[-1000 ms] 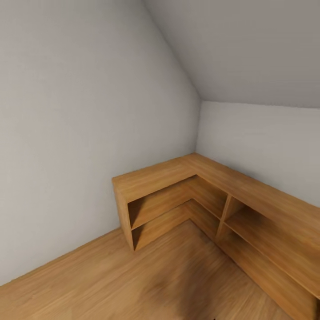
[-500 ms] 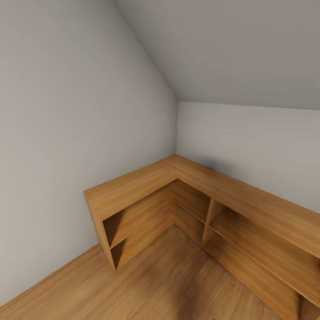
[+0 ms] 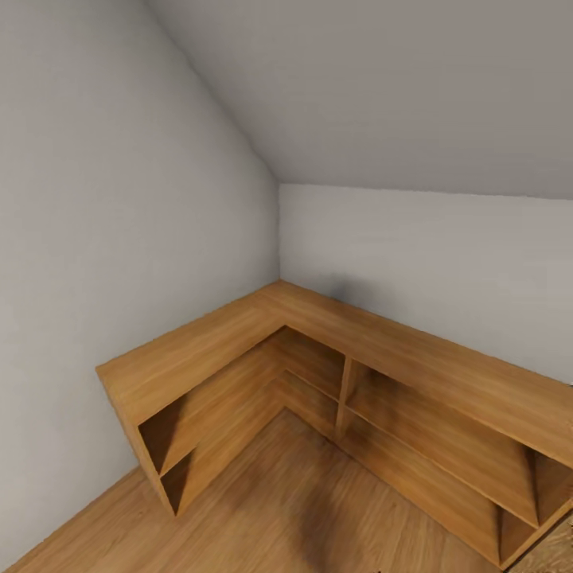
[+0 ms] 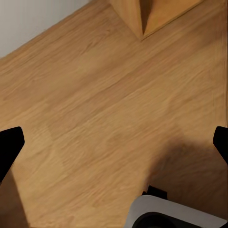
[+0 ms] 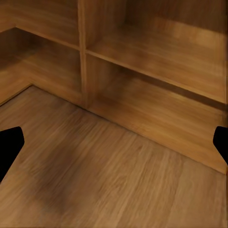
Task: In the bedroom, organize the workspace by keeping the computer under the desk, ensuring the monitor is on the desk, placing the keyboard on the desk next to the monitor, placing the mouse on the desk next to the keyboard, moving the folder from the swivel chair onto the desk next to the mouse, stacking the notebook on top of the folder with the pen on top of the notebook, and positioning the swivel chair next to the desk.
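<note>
Left gripper (image 4: 114,142): its two black fingertips (image 4: 9,147) sit at opposite edges of the left wrist view, jaws wide apart and holding nothing, above bare wood floor (image 4: 95,104); a rounded white and black part of the robot (image 4: 166,213) lies beneath it. Centre, head view: a low L-shaped light-wood shelf unit (image 3: 334,334) fills the corner where two plain grey walls (image 3: 95,199) meet under a sloping ceiling (image 3: 382,79); its open compartments are bare. Right gripper (image 5: 114,142): jaws likewise spread and empty, pointed at the lower shelves (image 5: 152,57) of the same unit. None of the task's things stands in these views, so the robot is judged to be in transit, with the desk and chair elsewhere in the room. Handling, by judgement: the folder is thin, light and likely flexible, best pinched at an overhanging edge; the pen is slim and apt to roll, best taken across its middle. No brand, label or writing can be read anywhere.
</note>
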### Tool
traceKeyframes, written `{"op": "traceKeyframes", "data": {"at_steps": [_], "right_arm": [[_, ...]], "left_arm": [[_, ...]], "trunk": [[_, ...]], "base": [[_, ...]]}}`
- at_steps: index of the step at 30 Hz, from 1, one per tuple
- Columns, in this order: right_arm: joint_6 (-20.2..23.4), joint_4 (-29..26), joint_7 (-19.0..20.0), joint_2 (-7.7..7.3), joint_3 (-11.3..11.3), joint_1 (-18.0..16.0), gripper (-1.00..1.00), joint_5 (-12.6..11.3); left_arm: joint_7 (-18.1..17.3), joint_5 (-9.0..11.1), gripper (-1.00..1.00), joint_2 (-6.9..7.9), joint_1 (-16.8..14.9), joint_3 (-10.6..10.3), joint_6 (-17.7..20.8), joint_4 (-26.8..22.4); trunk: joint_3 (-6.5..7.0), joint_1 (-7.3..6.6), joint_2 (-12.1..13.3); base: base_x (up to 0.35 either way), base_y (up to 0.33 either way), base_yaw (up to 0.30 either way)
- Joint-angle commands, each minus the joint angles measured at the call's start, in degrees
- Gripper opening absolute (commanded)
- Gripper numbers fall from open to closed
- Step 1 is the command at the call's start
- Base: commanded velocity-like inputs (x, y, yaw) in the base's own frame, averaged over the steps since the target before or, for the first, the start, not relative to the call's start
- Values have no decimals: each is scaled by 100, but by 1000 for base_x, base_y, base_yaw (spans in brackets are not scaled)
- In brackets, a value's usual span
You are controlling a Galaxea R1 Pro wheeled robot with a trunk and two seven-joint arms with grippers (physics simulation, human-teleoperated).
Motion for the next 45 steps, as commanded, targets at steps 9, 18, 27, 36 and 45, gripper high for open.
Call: {"op": "traceKeyframes", "data": {"at_steps": [9, 18, 27, 36, 45], "right_arm": [[-23, 5, -8, -1, 49, -6, 100, -53], [-31, 5, -2, -2, 50, -6, 100, -53], [-31, 5, -1, -2, 50, -6, 100, -52], [-24, 5, -11, -2, 41, -6, 100, -78], [-23, 4, -17, -2, 37, -6, 100, -97]], "left_arm": [[26, -23, 100, 7, 1, 27, -3, -11], [11, -56, 100, -11, 1, 21, 3, -1], [1, -193, 100, -5, 1, -17, -11, 178], [9, -538, 100, 16, 1, -130, -99, 278], [9, -541, 100, 17, 1, -130, -98, 279]], "trunk": [[15, 4, -4], [40, 4, -4], [67, 4, -4], [81, 4, -4], [82, 4, -4]], "base": [[306, 190, -300], [198, 152, -300], [8, 6, -300], [0, 44, -300], [0, 252, -300]]}}
